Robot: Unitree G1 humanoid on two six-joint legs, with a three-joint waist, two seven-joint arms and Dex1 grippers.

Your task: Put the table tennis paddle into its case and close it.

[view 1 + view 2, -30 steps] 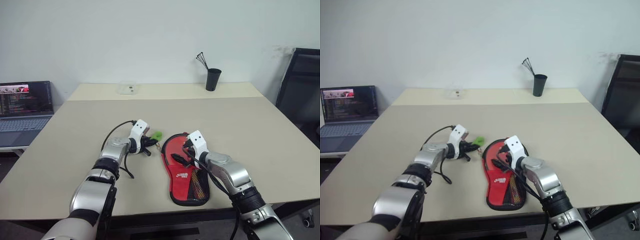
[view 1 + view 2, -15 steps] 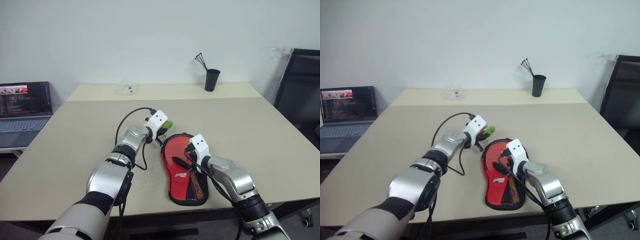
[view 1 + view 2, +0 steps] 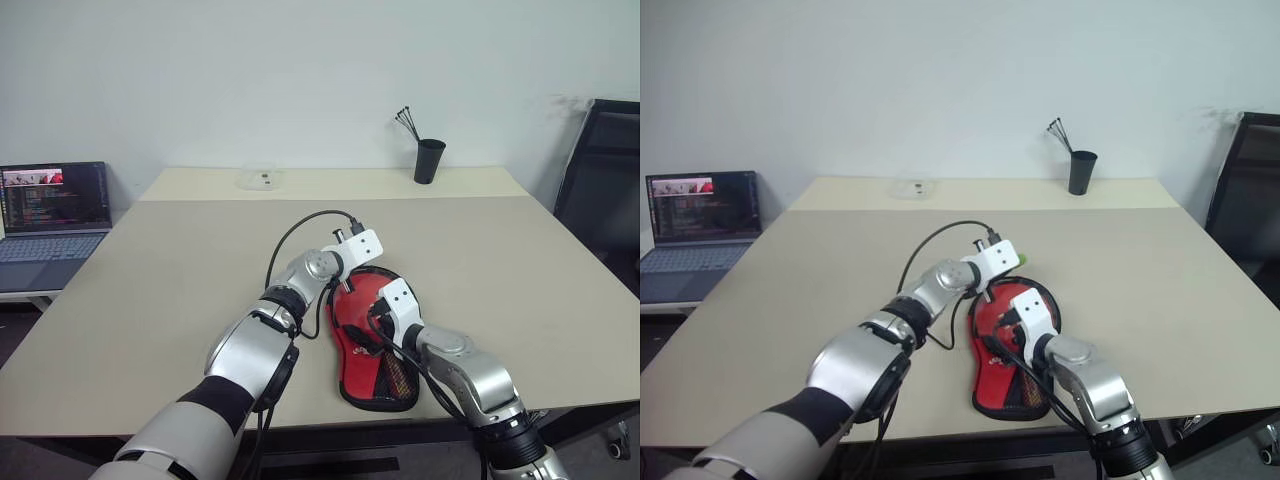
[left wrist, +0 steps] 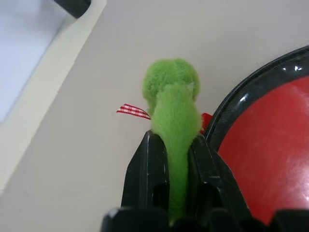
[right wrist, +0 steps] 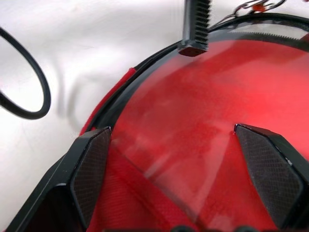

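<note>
The case (image 3: 372,338) lies flat on the table (image 3: 520,260), near its front edge and about midway along it, red side up with the mesh pocket toward the front. The paddle cannot be made out apart from the red surface seen through the case's rim; whether it is fully inside is not settled by these views.

The left pincer (image 4: 174,159) is clenched on the green tag (image 4: 172,104), a fuzzy pull fixed at the case's black zip edge; in the left wrist view both fingers (image 4: 147,166) are pressed against its sides. Over the last second this pincer has been carried from the left of the case, up and round its far rounded end, to where it now stands over the top of that end, toward the right side. The tag has been taken along with it. This is read as the zip being drawn round the head of the case, so the closing step is judged to be under way, perhaps past its halfway mark.

The right pincer (image 5: 193,169) is spread wide, its fingers set down on the red face, one on each side, apparently pinning the case while the zip is pulled. It has been drawn back slightly toward the front edge.

The remaining pull is judged to run down the right side of the case.
</note>
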